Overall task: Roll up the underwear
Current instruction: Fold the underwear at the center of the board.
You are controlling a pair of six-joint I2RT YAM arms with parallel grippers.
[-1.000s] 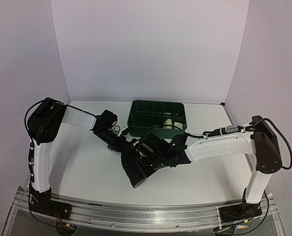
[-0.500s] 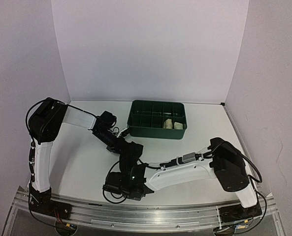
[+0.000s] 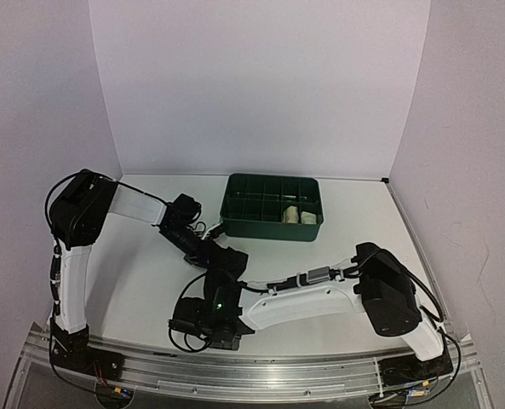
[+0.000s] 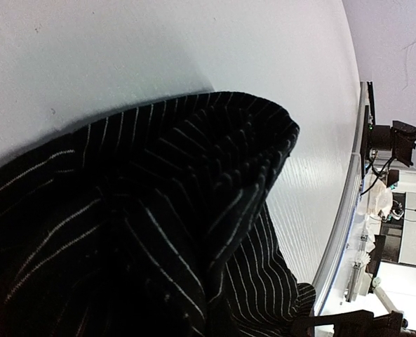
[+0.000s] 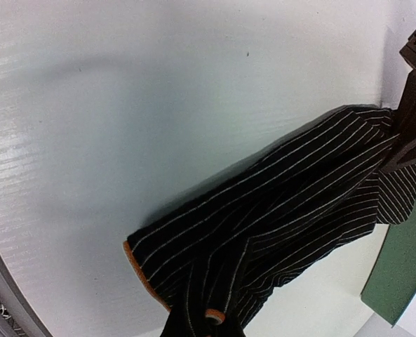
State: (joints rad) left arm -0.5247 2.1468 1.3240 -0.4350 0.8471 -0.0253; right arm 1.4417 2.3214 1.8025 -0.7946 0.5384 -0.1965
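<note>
**Black striped garment stretched between claws; two cream rolls apart**

A black soft cloth garment [image 5: 285,203] with thin white stripes and an orange-trimmed edge is seen drawn out long and wrinkled. One end is pinched in the right claw [image 5: 206,321], the other is held at the left claw [image 5: 406,133]. A small cream cloth roll [image 3: 292,213] and a second cream roll [image 3: 308,218] are seen side by side, well beyond both claws.

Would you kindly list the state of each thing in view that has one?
Black striped underwear: unrolled, stretched between both pincers.
Left pincer: shut on its far end.
Right pincer: shut on its near end.
Cream rolls: rolled, lying in the green tray.
</note>
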